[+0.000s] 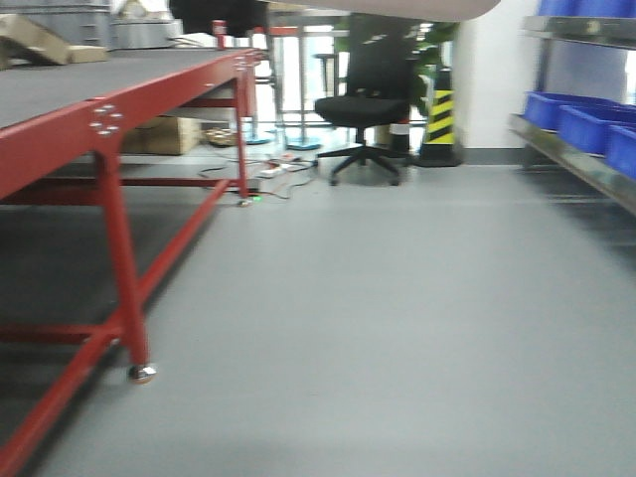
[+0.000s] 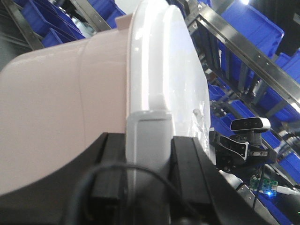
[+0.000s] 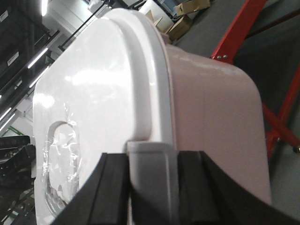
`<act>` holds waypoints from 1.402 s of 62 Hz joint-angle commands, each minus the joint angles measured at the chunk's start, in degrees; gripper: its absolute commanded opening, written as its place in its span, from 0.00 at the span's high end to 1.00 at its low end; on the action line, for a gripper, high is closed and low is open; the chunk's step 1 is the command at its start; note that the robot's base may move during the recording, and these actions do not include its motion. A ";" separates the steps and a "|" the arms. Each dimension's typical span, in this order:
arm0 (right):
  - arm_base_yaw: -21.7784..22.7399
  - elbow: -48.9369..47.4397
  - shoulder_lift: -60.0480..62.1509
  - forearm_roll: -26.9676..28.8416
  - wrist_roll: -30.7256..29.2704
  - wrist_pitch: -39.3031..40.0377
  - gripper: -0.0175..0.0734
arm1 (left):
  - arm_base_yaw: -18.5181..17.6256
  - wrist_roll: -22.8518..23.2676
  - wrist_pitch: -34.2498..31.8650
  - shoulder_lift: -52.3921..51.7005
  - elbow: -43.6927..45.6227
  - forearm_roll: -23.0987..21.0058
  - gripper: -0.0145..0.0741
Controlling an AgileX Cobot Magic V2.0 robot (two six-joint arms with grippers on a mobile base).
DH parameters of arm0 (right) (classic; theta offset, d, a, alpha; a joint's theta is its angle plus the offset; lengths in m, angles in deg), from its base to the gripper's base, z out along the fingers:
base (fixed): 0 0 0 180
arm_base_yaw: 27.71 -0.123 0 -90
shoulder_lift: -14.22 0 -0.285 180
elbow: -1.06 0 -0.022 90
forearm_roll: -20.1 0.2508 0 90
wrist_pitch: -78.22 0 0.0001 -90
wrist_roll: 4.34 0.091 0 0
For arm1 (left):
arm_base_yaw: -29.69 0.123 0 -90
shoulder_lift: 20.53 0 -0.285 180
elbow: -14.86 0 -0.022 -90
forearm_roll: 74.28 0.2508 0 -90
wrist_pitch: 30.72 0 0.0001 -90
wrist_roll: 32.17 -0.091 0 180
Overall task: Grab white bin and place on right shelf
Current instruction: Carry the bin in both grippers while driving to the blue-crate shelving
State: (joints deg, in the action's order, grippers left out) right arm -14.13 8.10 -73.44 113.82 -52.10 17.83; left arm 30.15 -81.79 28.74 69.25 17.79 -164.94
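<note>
The white bin [image 2: 61,108] fills the left wrist view, a pale pinkish tub with a white lid [image 2: 168,70]. My left gripper [image 2: 149,136] is shut on the grey latch at the bin's rim. In the right wrist view the white bin [image 3: 215,117] shows from its other end, and my right gripper [image 3: 152,161] is shut on its grey latch there. The bin's underside [image 1: 417,8] shows as a pale strip at the top of the front view. The right shelf [image 1: 576,159], a steel rack, runs along the right edge of the front view.
A red-framed grey-topped table [image 1: 109,119] stands at the left, with a caster [image 1: 141,374] near the floor. A black office chair [image 1: 366,109] and a yellow-black striped cone [image 1: 439,124] stand ahead. Blue bins [image 1: 586,124] sit on the steel rack. Grey floor stretches between table and rack.
</note>
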 commanded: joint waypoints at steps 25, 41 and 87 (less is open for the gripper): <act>-2.02 -1.92 2.74 6.07 -0.20 -12.35 0.73 | -3.01 -0.42 15.97 -2.59 2.17 -5.15 0.98; -2.02 -1.92 2.74 6.07 -0.20 -12.35 0.73 | -3.01 -0.42 15.97 -2.59 2.17 -5.15 0.98; -2.02 -1.92 2.74 6.07 -0.20 -12.29 0.73 | -3.01 -0.42 15.97 -2.59 2.17 -5.15 0.98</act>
State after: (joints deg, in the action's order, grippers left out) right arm -14.05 8.10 -73.36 113.71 -52.00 17.83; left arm 30.15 -81.69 28.74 69.15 17.79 -164.73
